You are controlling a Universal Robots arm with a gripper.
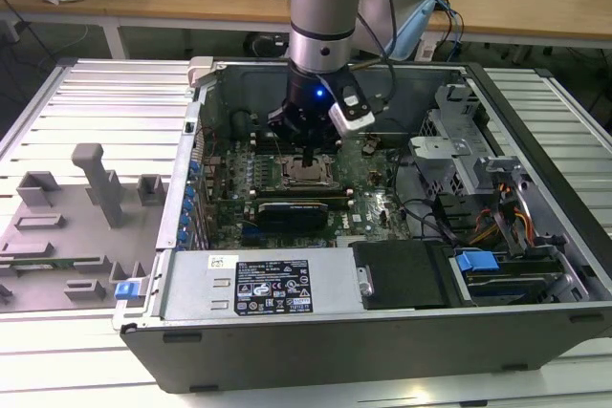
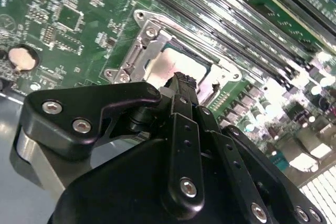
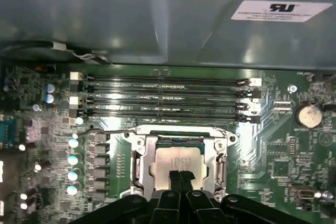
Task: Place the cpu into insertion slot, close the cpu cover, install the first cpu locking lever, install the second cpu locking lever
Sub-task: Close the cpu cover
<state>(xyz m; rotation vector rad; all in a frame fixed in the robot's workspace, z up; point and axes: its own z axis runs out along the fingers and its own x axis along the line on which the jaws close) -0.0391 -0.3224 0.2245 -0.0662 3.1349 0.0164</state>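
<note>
In the exterior view my gripper (image 1: pixel 306 158) reaches down into the open computer case, right over the insertion slot (image 1: pixel 308 175) on the green motherboard. The cpu (image 3: pixel 177 159) lies flat in the slot (image 3: pixel 137 139), its pale metal top showing through the window of the silvery cpu cover (image 3: pixel 145 161), which lies down around it. My gripper (image 3: pixel 180 176) is shut, its black fingertips together on or just above the cpu's top. The second wrist view shows the same: gripper (image 2: pixel 182 81), cpu (image 2: pixel 176 65), cover (image 2: pixel 140 56). A thin wire lever (image 3: pixel 107 129) sticks out beside the slot.
Long black memory slots (image 3: pixel 163 98) run just beyond the socket. A black expansion card (image 1: pixel 292 207) sits in front of it, with cables and a drive bay (image 1: pixel 507 226) at the exterior view's right. A grey fixture tray (image 1: pixel 76 217) lies outside the case at the left.
</note>
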